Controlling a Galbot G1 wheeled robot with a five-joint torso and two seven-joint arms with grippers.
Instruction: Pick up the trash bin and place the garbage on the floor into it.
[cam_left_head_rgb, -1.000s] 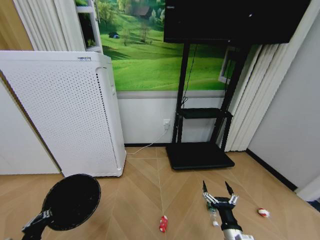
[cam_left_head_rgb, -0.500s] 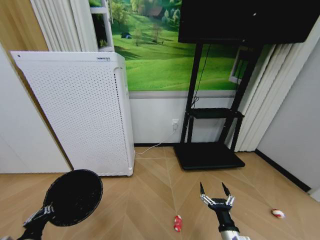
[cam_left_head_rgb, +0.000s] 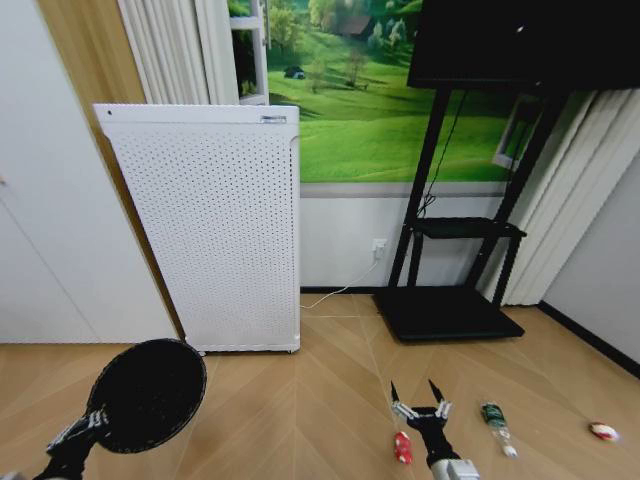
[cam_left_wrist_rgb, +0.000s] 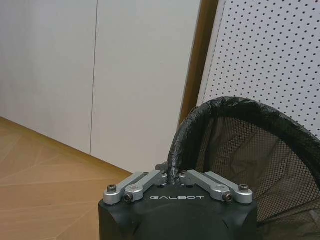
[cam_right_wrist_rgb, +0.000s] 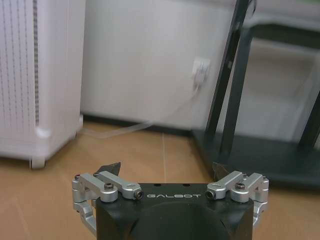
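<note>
— Black mesh at lower left?
— The trash bin (cam_left_head_rgb: 148, 394), its rim pinched by the left gripper (cam_left_head_rgb: 75, 433). At bottom centre the right gripper (cam_left_head_rgb: 420, 404) is spread, empty.
— On the herringbone wood floor (cam_left_head_rgb: 300, 400)?
— Red wrapper (cam_left_head_rgb: 402, 447) beside that claw, bottle (cam_left_head_rgb: 495, 421) rightward, white-and-red scrap (cam_left_head_rgb: 603, 431) at the right edge.
— Farther back?
— White air purifier (cam_left_head_rgb: 215, 225), black TV stand (cam_left_head_rgb: 450, 310), meadow mural (cam_left_head_rgb: 370, 110).

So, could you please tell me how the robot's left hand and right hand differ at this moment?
The left hand is shut on the rim of the black mesh trash bin, held off the floor; the right hand is open and holds nothing. The left hand sits near the white air purifier; the right hangs above the red wrapper. Both point forward.
</note>
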